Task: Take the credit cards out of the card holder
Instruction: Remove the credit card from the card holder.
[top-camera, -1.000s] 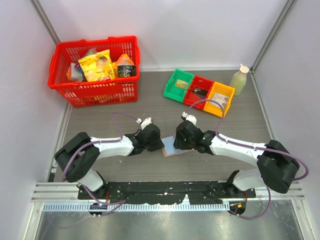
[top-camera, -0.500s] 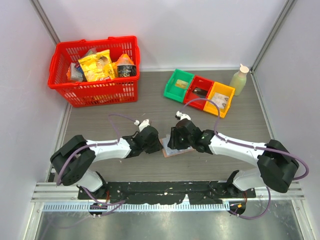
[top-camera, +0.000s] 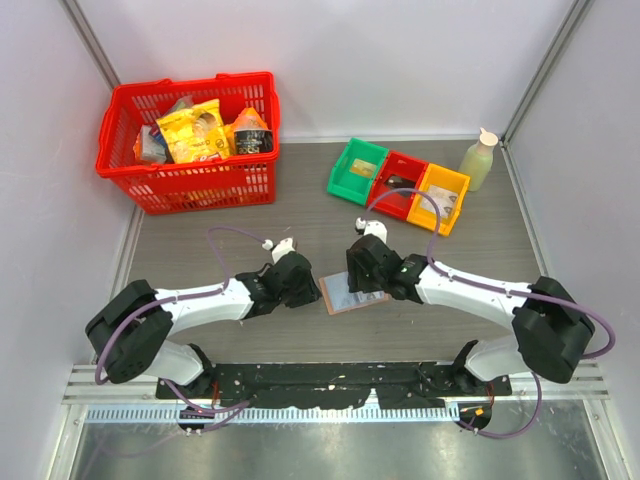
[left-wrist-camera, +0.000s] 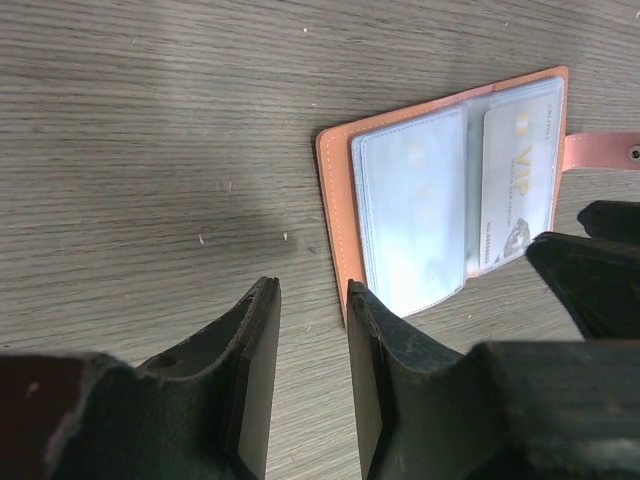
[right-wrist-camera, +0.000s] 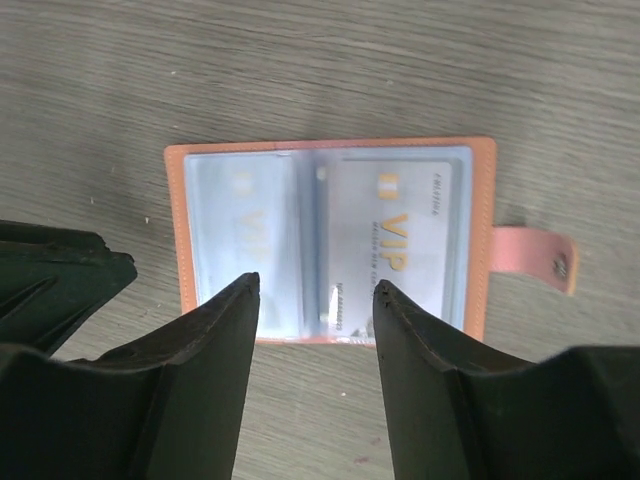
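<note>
A red plastic mesh basket (top-camera: 195, 185) of yellow snack packets (top-camera: 193, 132) is set far left on the grey wood-grain table (top-camera: 250, 225) — a row of green, red and yellow plastic bins (top-camera: 386, 207) and a pale green bottle (top-camera: 479, 160) are ranged far right.

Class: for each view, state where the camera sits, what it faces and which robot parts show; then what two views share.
Top external: above and behind, looking down; left arm and right arm flank the card holder.
Left wrist: faces the table; left jaws low, card holder beyond.
Right wrist: faces down at a slant; right jaws frame the card holder.
Shared: both wrist views show the VIP card.
</note>
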